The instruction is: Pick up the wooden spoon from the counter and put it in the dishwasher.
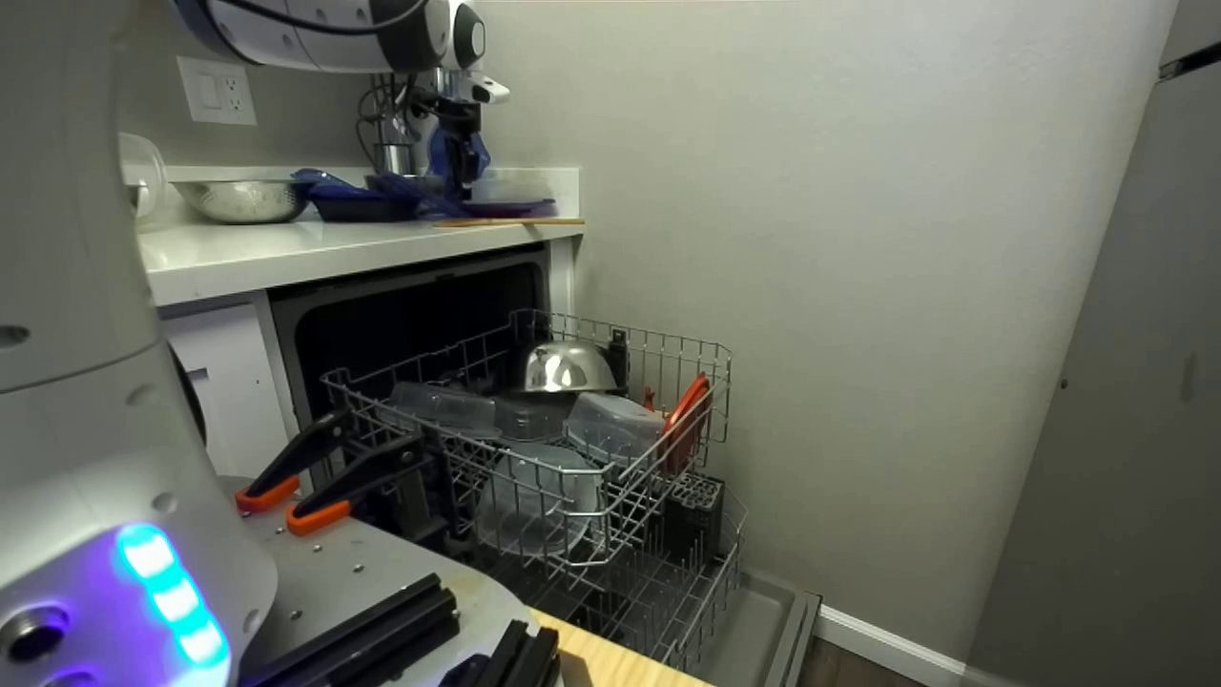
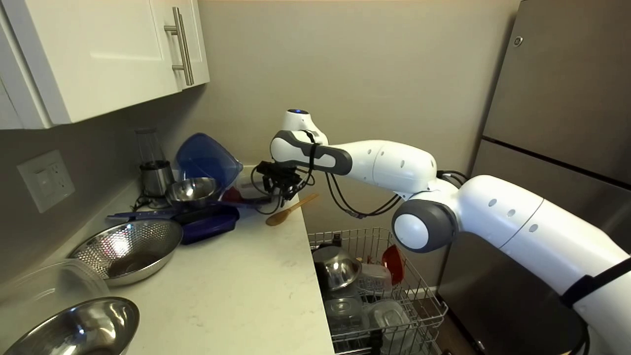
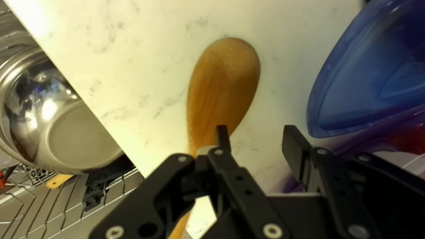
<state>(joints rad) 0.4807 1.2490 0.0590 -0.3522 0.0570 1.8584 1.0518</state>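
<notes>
One tall steel-fronted appliance [image 2: 572,118] stands well apart from the gripper [image 3: 255,141]. Directly below the gripper spreads the white counter [image 3: 132,66], and above the gripper the white arm [image 2: 473,197] comes across in both exterior views. Lower than the gripper, under the counter, is the dishwasher [image 1: 420,305], its upper wire rack [image 1: 692,339] standing out past the counter's front edge. A steel colander [image 2: 148,236] rests on the counter, well apart from the gripper. Just beside the gripper, on the side away from the rack in the wrist view, is a translucent blue plastic piece [image 3: 375,66]. In the rack, below the gripper and off to one side, are a steel bowl [image 3: 63,122], several clear plastic containers [image 2: 389,315] and a red piece [image 2: 393,264]. Next to the colander, on its side nearer the gripper, sits a dark blue tray [image 2: 212,224]. Two black clamps [image 1: 367,477] with orange ends are well away from the gripper, by the foot of the arm in an exterior view. Under the gripper, flat on the counter, lies the wooden spoon [image 3: 225,76]: its wide end shows ahead of the fingers [image 3: 294,149] in the wrist view, and in an exterior view its handle [image 2: 304,201] runs out over the counter's edge. Both fingers stand apart, with a wide gap that shows mostly counter. One finger hides part of the spoon from the wrist camera; whether it touches the wood cannot be told.
</notes>
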